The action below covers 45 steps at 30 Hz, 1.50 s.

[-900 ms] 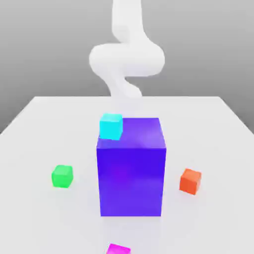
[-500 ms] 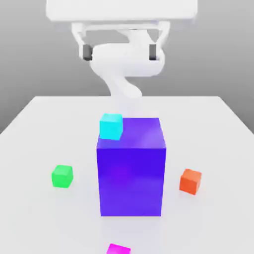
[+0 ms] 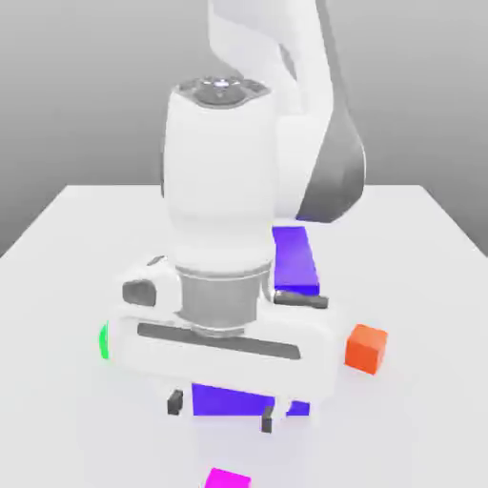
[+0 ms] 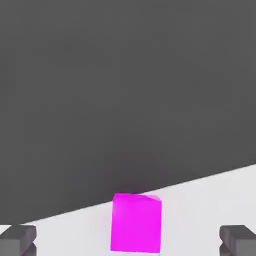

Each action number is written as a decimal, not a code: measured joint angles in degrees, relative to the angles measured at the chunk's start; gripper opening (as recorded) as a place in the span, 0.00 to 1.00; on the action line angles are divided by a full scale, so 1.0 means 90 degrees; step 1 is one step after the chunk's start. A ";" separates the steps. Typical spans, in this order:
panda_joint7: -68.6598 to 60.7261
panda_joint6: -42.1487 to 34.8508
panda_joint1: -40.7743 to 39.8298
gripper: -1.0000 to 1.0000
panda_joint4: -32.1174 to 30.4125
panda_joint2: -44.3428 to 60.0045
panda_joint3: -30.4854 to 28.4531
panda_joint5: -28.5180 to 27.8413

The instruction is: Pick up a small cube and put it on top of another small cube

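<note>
The small magenta cube (image 3: pixel 227 478) lies on the white table at the near edge of the exterior view, in front of the big purple-blue block (image 3: pixel 295 259). My gripper (image 3: pixel 221 410) hangs open just above and behind it, its two dark fingertips (image 3: pixel 174 402) wide apart with nothing between them. In the hand view the magenta cube (image 4: pixel 136 223) sits ahead, centred between the fingertips (image 4: pixel 17 240) of the gripper (image 4: pixel 128 241). The small green cube (image 3: pixel 103 341) shows as a sliver at the exterior view's left, mostly hidden behind my hand.
An orange-red cube (image 3: pixel 366 347) rests on the table (image 3: pixel 419 286) at the exterior view's right of the purple-blue block. My arm and hand cover much of that block. The table's near edge lies close beyond the magenta cube.
The arm has come down from high above the block to low in front of it. It now hides the cyan cube and most of the green cube. The fingers stay apart.
</note>
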 joint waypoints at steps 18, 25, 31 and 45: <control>0.0075 0.0329 0.0003 0.00 0.0045 0.0737 -0.0016 0.0054; 0.1011 0.0216 -0.0473 0.00 -0.1402 -0.0825 -0.0987 -0.0285; 0.2056 0.0250 -0.1644 0.00 -0.2782 -0.2187 -0.1467 -0.0784; 0.2618 0.1782 -0.2354 0.00 -0.4396 -0.2272 -0.2093 -0.0356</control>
